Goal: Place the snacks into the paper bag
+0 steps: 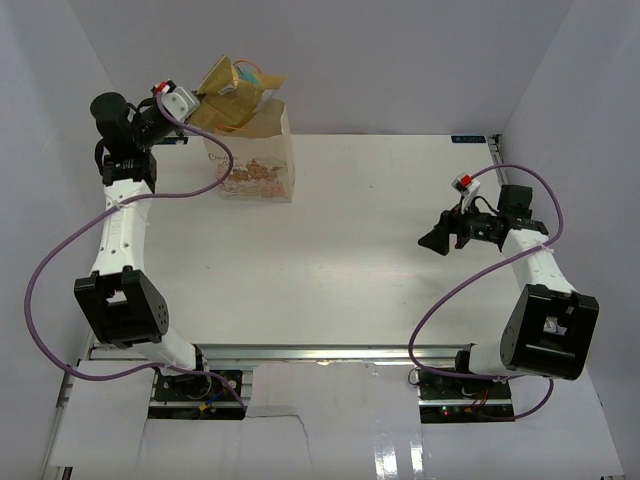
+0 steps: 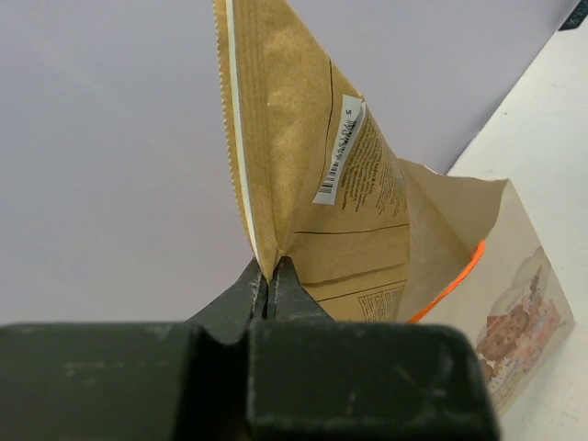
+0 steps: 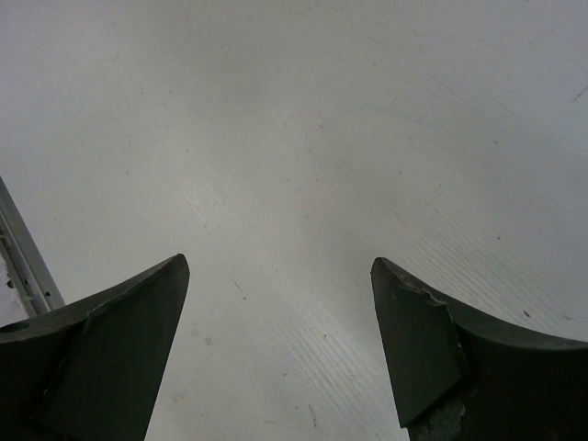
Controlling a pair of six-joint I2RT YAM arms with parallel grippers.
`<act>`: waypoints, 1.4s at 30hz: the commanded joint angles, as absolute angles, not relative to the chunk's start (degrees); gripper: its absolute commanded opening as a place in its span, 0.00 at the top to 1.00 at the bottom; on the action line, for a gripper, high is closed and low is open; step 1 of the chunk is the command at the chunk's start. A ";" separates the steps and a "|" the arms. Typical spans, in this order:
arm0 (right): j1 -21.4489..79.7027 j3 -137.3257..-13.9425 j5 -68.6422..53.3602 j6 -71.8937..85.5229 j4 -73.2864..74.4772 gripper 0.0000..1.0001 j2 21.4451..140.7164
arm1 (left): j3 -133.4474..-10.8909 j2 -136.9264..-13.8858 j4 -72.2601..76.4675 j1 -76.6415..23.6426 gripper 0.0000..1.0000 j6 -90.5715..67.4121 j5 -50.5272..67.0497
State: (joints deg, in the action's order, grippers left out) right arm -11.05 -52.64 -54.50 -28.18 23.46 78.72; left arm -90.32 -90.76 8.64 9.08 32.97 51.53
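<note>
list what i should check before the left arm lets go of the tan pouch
1. Grip: left fingers shut on the tan pouch at its edge: ok.
2. Aim: pouch above the mouth of the paper bag: ok.
3. Depth: pouch's lower end inside the bag: cannot tell, the fingers hide it.
4. Bag standing upright: ok.
5. Snag: orange handle clear of the pouch: cannot tell.
6. Other arm: right fingers open, away from the bag: ok.

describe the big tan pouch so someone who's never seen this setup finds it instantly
Look to the far left corner of the white table, where a cream paper bag stands. Sticking out of its top is the tan pouch, pinched by the left gripper; it alone is crinkly brown paper with a white barcode sticker.
</note>
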 commanded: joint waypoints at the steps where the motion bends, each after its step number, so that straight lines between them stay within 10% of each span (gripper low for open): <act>1: -9.59 -55.89 -58.44 -35.75 24.43 0.14 78.75 | -88.77 -87.01 7.14 9.58 1.00 35.75 53.97; 17: 12.64 -89.51 -60.38 -47.84 0.42 0.16 95.61 | -88.07 -87.54 5.45 9.58 1.00 38.32 52.30; 24: 25.82 -111.33 -31.16 -21.37 -27.85 0.61 115.11 | -87.63 -86.92 6.59 9.67 1.00 37.27 51.50; 33: 38.58 -143.06 -2.99 -20.39 -39.81 0.68 143.42 | -87.19 -85.52 5.89 9.58 1.00 37.53 51.33; 42: 38.33 -133.25 -5.33 -16.97 -41.84 0.81 140.45 | -87.45 -85.52 7.19 9.76 1.00 37.36 51.15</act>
